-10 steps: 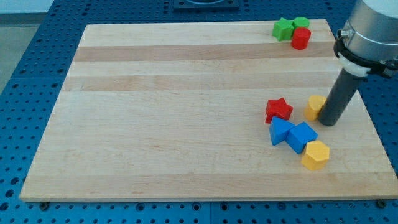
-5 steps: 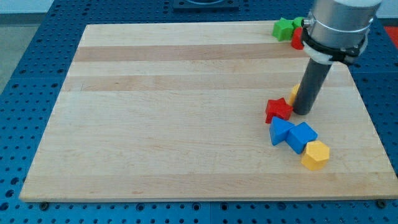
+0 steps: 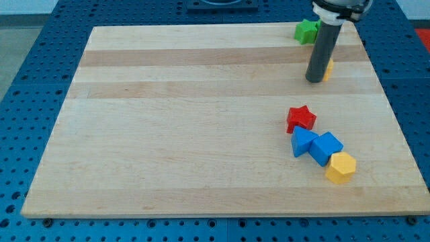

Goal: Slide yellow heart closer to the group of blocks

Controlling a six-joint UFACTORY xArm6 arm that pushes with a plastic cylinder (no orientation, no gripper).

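Observation:
The yellow heart [image 3: 328, 68] lies near the view's top right, mostly hidden behind my rod; only its right edge shows. My tip [image 3: 314, 80] rests on the board against the heart's left side. Just above it at the board's top edge sits a green star [image 3: 307, 31]; anything to the star's right is hidden by the rod. Lower down, a red star [image 3: 301, 118], two blue blocks [image 3: 304, 141] [image 3: 326, 148] and a yellow hexagon [image 3: 340, 167] form a cluster.
The wooden board [image 3: 201, 121] lies on a blue perforated table [image 3: 27, 81]. The heart is close to the board's right edge and top edge.
My rod has moved from beside the red star toward the view's top. The yellow heart has gone with it, away from the lower cluster and up near the green star.

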